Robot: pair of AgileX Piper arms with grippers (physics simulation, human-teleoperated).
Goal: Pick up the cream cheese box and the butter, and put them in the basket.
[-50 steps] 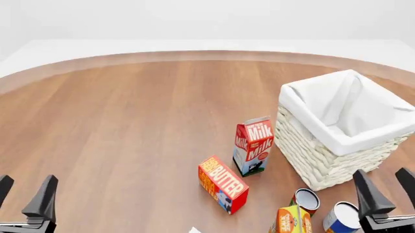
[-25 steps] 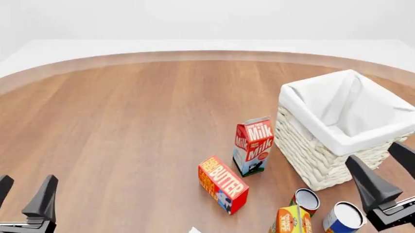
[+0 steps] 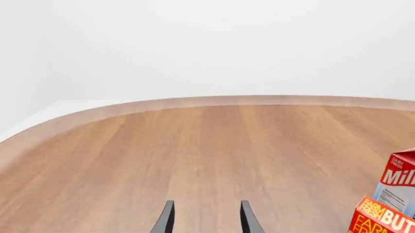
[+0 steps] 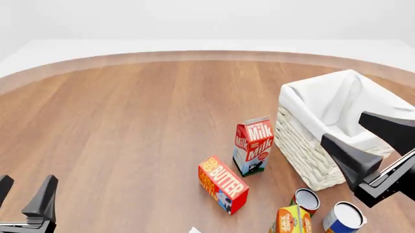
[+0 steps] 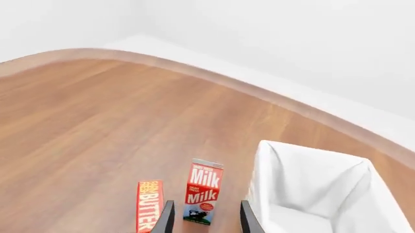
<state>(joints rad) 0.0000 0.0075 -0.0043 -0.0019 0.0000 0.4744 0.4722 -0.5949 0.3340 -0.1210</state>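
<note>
We're at the approach step, nothing picked yet. Right gripper (image 4: 372, 141) is up over the near edge of the basket (image 4: 304, 141), fingers spread, holding nothing. Left gripper (image 4: 25, 194) sits low at the near left, also spread and empty. The butter (image 4: 222, 183) lies flat on the table (image 4: 129, 121), just in front of the upright milk carton (image 4: 253, 145) and left of the basket; basket has nothing in it that we can see. We can't pick out the cream cheese box; only a white sliver (image 4: 194, 230) shows at the frame's bottom edge. Next we'd bring the right gripper down and left onto the milk, jaws across it, clear of the butter and the cans (image 4: 343, 217).
</note>
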